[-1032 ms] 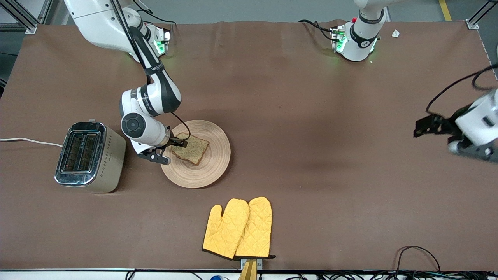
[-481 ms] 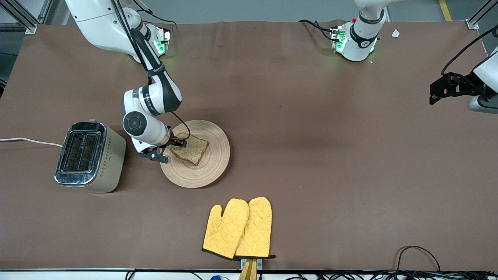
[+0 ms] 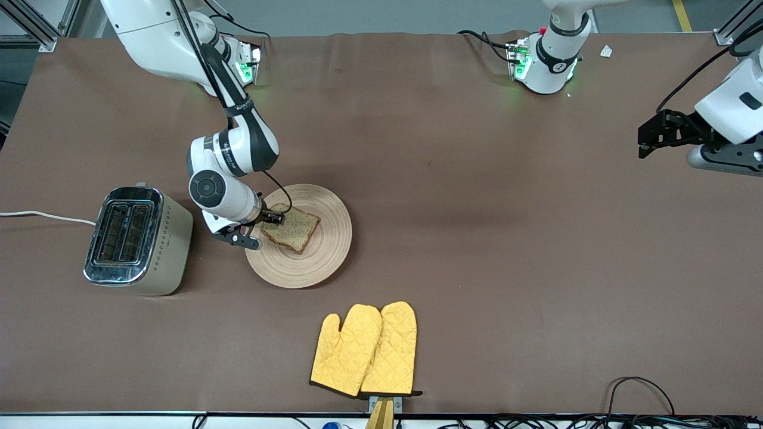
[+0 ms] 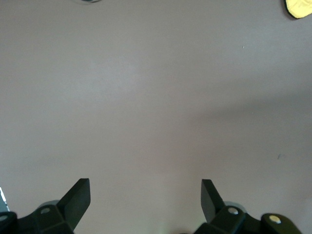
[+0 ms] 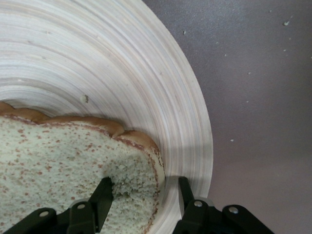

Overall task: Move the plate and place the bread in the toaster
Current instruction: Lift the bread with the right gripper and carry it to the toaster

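Gripping stage: right gripper (image 5: pixel 141 197) is down at the plate, its fingers straddling one edge of the bread (image 3: pixel 291 227); one finger lies on the slice's top face, the other stands in the gap between crust and plate surface. The jaws are partly drawn in but not visibly clamped; a firm pinch cannot be confirmed.
Bread location: flat on the plate (image 3: pixel 322 256), on the half toward the toaster.
Plate location: on the table, beside the toaster (image 3: pixel 138 239) and toward the left arm's end from it, not touching it.
Toaster state: upright, both slots facing up and apparently vacant; white cord (image 3: pixel 42 215) runs off the right arm's end of the table.
Left gripper (image 4: pixel 145 195): fingers spread wide, holding nothing, over bare table at the left arm's end; this arm waits.
Task progress: judged as mid-task. The plate sits beside the toaster, so the plate step appears done. The bread step is at the grasp.
Remaining: secure the slice, lift it, turn it on edge, lower it into a slot.
Other items: pair of yellow oven mitts (image 3: pixel 365 350), nearer the front camera than the plate, untouched.
Legible markings: lettering runs along the right arm's dark forearm band (image 3: pixel 239 107), too small to read. A row of diamond marks shows on the toaster side; no brand name is readable.
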Controlling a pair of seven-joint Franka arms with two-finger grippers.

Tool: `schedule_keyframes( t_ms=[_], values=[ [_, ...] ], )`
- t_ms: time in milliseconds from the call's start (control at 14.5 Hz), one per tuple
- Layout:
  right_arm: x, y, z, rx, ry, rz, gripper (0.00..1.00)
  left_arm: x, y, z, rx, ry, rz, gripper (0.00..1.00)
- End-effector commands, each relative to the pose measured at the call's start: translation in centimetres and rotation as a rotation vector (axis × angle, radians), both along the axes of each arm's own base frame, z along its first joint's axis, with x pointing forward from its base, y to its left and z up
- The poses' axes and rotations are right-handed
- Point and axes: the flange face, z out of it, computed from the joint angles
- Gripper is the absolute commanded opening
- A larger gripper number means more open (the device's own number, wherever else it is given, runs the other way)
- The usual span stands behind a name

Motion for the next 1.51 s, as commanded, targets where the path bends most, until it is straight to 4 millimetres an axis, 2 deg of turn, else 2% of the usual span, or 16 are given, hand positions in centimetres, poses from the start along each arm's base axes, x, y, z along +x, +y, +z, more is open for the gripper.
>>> schedule_keyframes(
  t_ms=[0, 275, 344, 481, 619, 688, 757, 894, 1032, 1169, 1238, 1307, 1444],
  values=[
    [-0.7, 0.3, -0.2, 0.008, 0.006, -0.004, 0.48, -0.3, 1.4, 0.6, -0.001, -0.007, 0.023, 1.0],
    [-0.9, 0.9, -0.2, 0.006, 0.007, 0.013, 0.03, 0.3, 3.0, -0.1, -0.035, 0.004, 0.074, 1.0],
    [-0.7, 0.8, -0.1, 0.005, 0.009, 0.013, 0.01, 0.5, 3.8, -0.1, -0.05, 0.001, 0.092, 1.0],
    [0.2, 0.7, 1.1, 0.007, 0.03, 0.009, 0.01, 1.0, 5.1, 0.2, -0.122, -0.036, 0.124, 1.0],
    [1.7, 0.5, 3.3, 0.001, 0.07, 0.01, 0.01, 1.0, 5.5, 0.4, -0.12, -0.049, 0.21, 1.0],
    [2.4, 0.8, 4.6, -0.002, 0.079, 0.024, 0.01, 1.2, 6.3, 0.3, -0.119, -0.063, 0.233, 1.0],
    [3.2, 0.5, 6.1, -0.018, 0.097, 0.055, 0.01, 1.3, 7.6, -0.1, -0.119, -0.084, 0.247, 1.0],
    [5.5, -1.3, 10.5, -0.103, 0.123, 0.093, 0.01, 0.5, 8.1, -0.4, -0.115, -0.12, 0.199, 1.0],
    [6.8, -2.0, 13.8, -0.204, 0.114, 0.177, 0.01, -0.6, 7.6, -0.6, -0.109, -0.126, 0.185, 1.0],
    [7.6, -3.3, 16.1, -0.288, 0.12, 0.291, 0.0, -0.9, 5.9, -0.3, -0.112, -0.127, 0.2, 1.0],
    [8.2, -4.4, 17.3, -0.354, 0.126, 0.352, 0.0, -1.2, 4.9, 0.0, -0.111, -0.126, 0.227, 1.0],
    [8.8, -5.8, 18.5, -0.41, 0.128, 0.405, 0.0, -1.5, 4.7, 0.3, -0.107, -0.127, 0.226, 1.0],
    [9.3, -8.1, 19.6, -0.504, 0.159, 0.494, 0.0, -1.4, 4.8, 0.2, -0.07, -0.127, 0.198, 1.0]
  ],
)
